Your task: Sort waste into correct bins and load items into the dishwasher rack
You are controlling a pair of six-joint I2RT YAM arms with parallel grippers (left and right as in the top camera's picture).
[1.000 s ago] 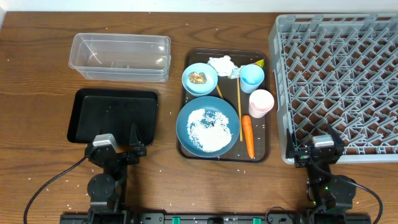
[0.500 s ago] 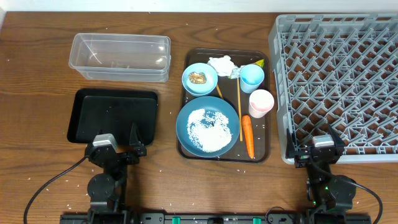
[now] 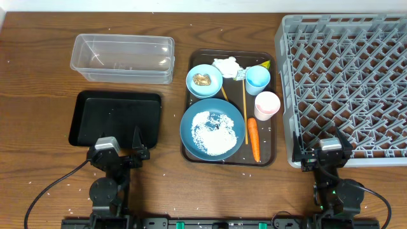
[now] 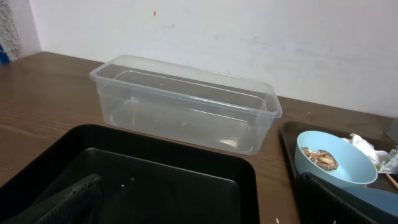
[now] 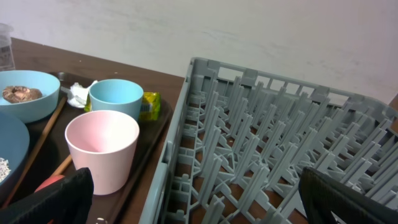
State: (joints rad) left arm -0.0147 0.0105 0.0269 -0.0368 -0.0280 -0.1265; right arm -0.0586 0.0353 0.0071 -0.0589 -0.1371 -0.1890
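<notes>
Wrapper [image 5: 149, 104] (half behind blue cup [image 5: 115, 98])

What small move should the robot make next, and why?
Probably reach the right gripper, open and empty, toward the pale-pink cup. That cup stands upright and empty at the side of the brown tray nearest the dishwasher rack, which holds nothing yet, so it looks like the easiest first item.

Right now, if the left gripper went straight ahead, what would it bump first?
Probably the clear tub, dead ahead. The left gripper is open over the black tray, so if angled down it might touch that tray first; depth is unclear.
</notes>
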